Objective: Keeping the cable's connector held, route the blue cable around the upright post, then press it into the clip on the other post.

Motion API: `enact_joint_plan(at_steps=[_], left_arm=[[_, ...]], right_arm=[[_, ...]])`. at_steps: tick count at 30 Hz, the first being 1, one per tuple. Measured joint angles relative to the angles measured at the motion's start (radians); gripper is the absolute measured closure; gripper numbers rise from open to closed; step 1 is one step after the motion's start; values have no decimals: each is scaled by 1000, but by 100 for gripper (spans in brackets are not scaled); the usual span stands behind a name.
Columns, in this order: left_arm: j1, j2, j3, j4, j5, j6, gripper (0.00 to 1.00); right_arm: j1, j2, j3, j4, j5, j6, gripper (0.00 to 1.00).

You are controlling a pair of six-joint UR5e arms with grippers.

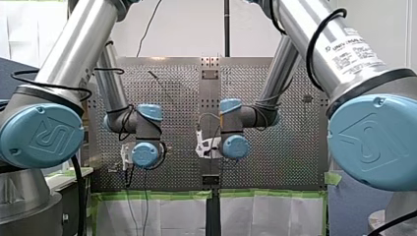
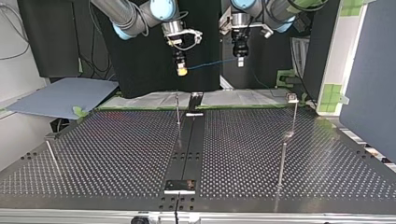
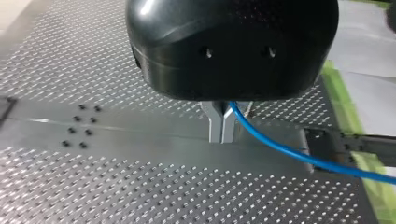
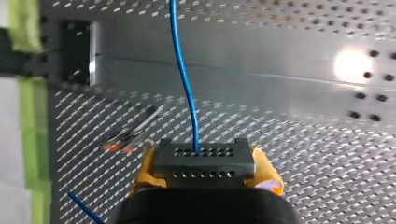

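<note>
Perforated metal tabletop (image 2: 116, 154) viewed from across, sides crossed. At far left, a thin post (image 2: 52, 156), well apart from the work. Next, right gripper (image 2: 181, 71), high above the tabletop's far edge, yellow-padded fingers (image 4: 147, 169) clamped on the black connector (image 4: 204, 163), presumably to anchor that end as required by the task. Then the blue cable (image 2: 211, 62), strung nearly level through the air from connector to left gripper (image 2: 240, 61), clear of every post. Left gripper's metal fingers (image 3: 215, 126) pinched shut on the cable partway along, likely so as to steer the span around a post. Lower down, near the middle, a slim upright post (image 2: 178, 109); further right, a nearer post (image 2: 282, 161) and a rear post (image 2: 294, 112), the latter topped by a small head, possibly the clip, too small to confirm. Routing judged not yet begun
</note>
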Motion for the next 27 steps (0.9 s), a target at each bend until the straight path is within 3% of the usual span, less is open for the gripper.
enact_joint_plan(at_steps=[10,15,27], left_arm=[[29,99,56,-97,-52,-19,100],[43,156,112,-153,-58,-19,100],[81,271,227,-269,-99,-19,100]], right_arm=[[-11,-88,-81,88,-69,77,100],[-17,-141,-132,140,-95,85,100],[-29,-259,-224,239,-107,97,100]])
